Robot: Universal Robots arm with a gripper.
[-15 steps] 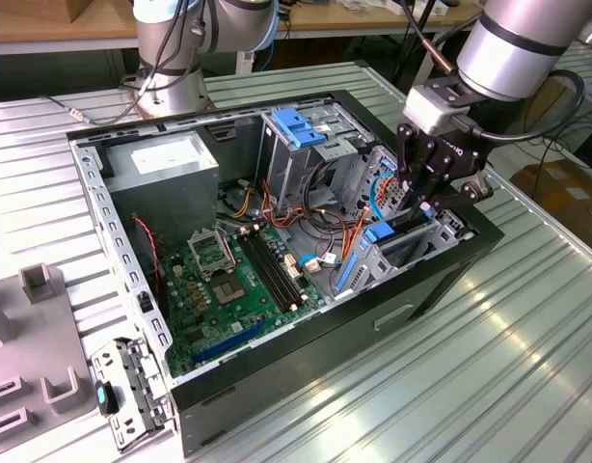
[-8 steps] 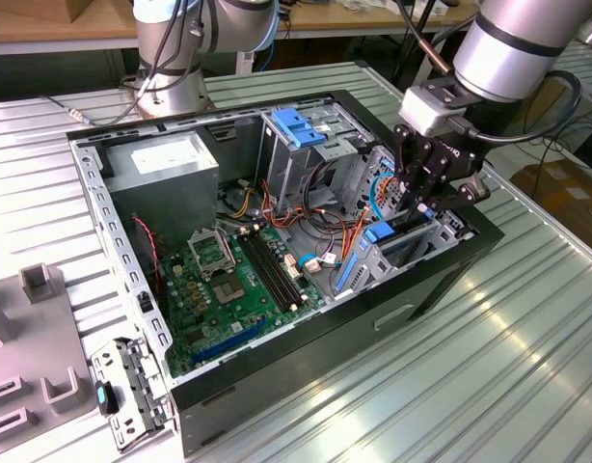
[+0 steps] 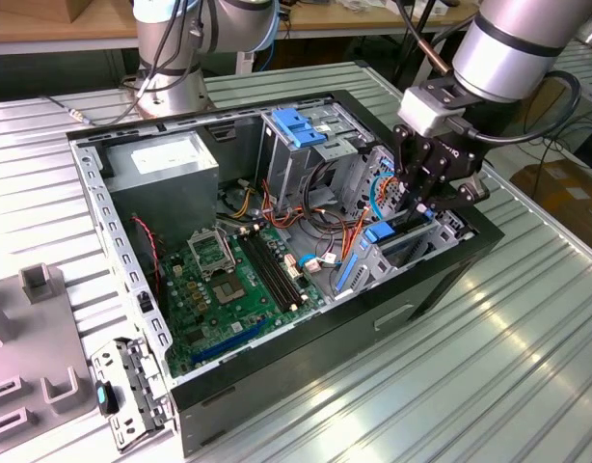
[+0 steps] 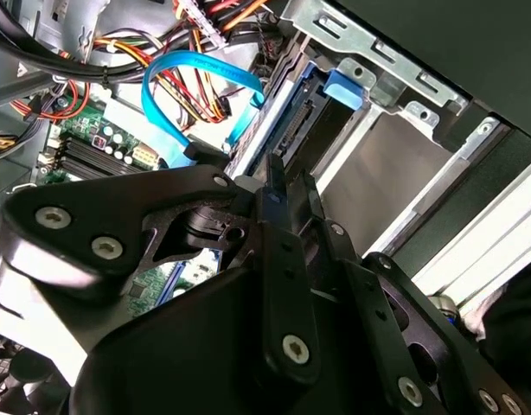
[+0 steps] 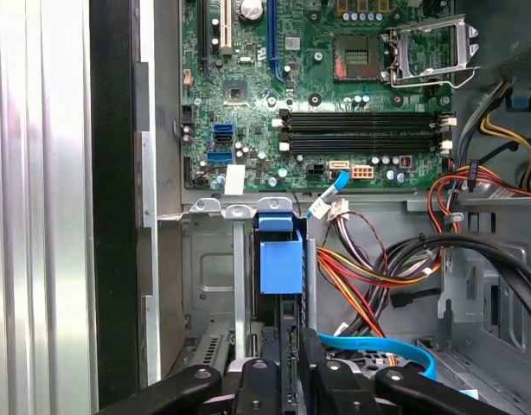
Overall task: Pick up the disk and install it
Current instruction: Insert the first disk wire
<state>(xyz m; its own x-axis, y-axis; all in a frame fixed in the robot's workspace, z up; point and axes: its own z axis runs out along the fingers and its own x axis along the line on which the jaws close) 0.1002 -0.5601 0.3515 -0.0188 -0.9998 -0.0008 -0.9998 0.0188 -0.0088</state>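
Open computer case (image 3: pixel 277 378) on ribbed metal tabletop (image 3: pixel 489 386), gripper (image 3: pixel 419 207) closed on the disk (image 5: pixel 279 259), disk edge-up in bay at case's exterior-view right edge, motherboard (image 3: pixel 228 280) beside it

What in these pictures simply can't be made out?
- The label of the disk: it stands edge-on in its bay in the second wrist view, so its flat face is out of sight.
- How deep it sits: the pincer covers its near end there.
- The bay in the exterior view: the pincer stands in front of it.
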